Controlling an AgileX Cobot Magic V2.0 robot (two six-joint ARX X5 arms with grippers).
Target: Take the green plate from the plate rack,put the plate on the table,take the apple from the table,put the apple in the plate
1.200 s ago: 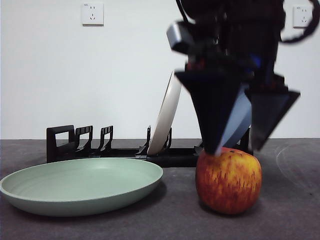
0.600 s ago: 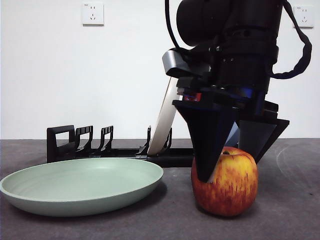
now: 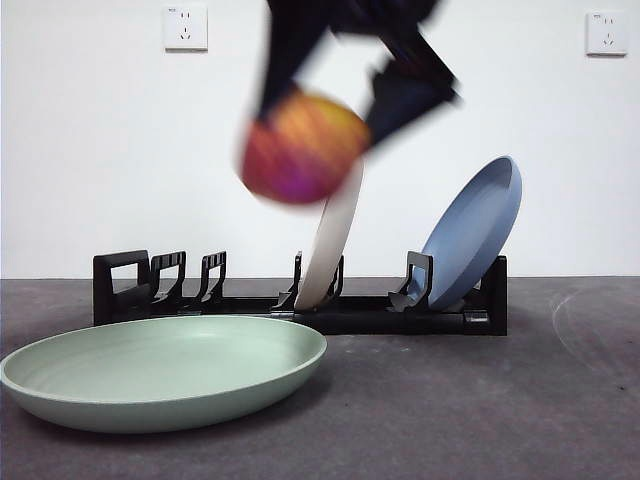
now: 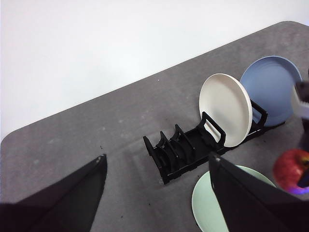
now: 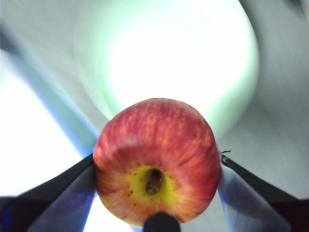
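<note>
My right gripper [image 3: 325, 110] is shut on the red and yellow apple [image 3: 303, 146] and holds it high in the air, blurred by motion, above the right edge of the green plate [image 3: 165, 370]. The right wrist view shows the apple [image 5: 157, 162] between the jaws with the pale green plate [image 5: 169, 63] below it. The green plate lies flat on the dark grey table [image 3: 480, 410], in front of the black plate rack [image 3: 300, 305]. My left gripper [image 4: 154, 179] is open and empty, high above the table; its view shows the rack [image 4: 193, 147], the green plate [image 4: 212, 203] and the apple [image 4: 291, 170].
A cream-white plate [image 3: 335, 245] and a blue plate [image 3: 475, 230] stand tilted in the rack's right half; its left slots hold nothing. A white wall with two sockets is behind.
The right gripper has closed on the apple, lifted it off the table and carried it up and to the left towards the green plate. The blue plate is now uncovered.
</note>
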